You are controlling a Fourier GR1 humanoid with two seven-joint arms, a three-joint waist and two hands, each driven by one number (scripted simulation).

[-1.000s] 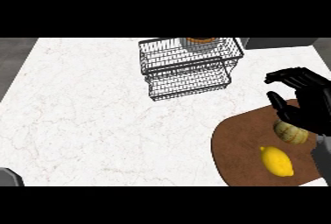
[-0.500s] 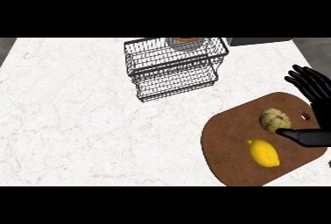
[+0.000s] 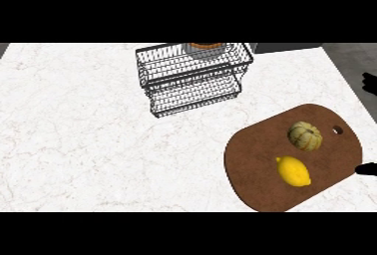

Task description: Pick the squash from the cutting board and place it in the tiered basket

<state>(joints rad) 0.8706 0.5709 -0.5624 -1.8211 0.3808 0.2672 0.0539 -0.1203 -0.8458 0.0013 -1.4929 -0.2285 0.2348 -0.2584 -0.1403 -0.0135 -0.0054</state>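
Observation:
A ribbed, tan-green squash [image 3: 305, 136] lies on the brown cutting board [image 3: 258, 164] at the lower right, nothing touching it. A black wire tiered basket [image 3: 193, 77] stands at the counter's far middle. My right hand [image 3: 367, 169] shows only as two black tips at the picture's right edge, one beside the board and one higher up [image 3: 370, 82]. They stand wide apart, so the hand is open and holds nothing. It is to the right of the squash and clear of it. My left hand is out of view.
A yellow lemon [image 3: 294, 171] lies on the board just in front of the squash. An orange-brown item [image 3: 205, 47] sits in the basket's top tier. White marble counter [image 3: 81, 134] spreads to the left; a dark edge runs along the right.
My right hand has drawn back to the right, from over the squash to the picture's edge, leaving the squash fully uncovered. The squash and lemon stay on the board.

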